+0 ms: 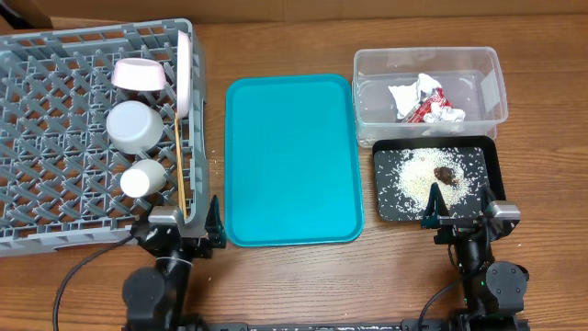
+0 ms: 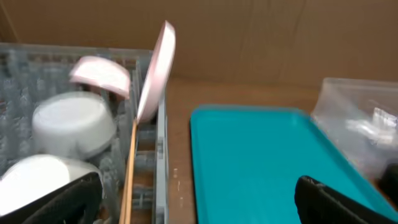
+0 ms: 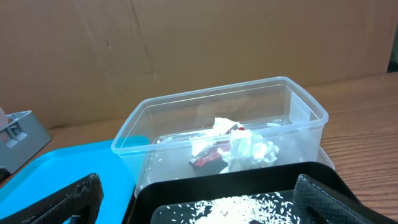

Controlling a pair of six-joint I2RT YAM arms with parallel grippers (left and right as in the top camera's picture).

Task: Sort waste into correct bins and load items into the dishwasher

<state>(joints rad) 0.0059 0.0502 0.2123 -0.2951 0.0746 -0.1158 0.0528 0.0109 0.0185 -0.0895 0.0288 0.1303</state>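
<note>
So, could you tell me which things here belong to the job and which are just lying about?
Job: grey dish rack holding large plate, two bowls, cup, chopsticks; clear tub holding red-and-white wrapper, white paper; black tray holding rice, brown lump.
Lying about: teal serving tray.

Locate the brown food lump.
In the overhead view, the lump lies among the rice in the black tray, on the table's right side, just nearer the robot than the clear tub.
</note>
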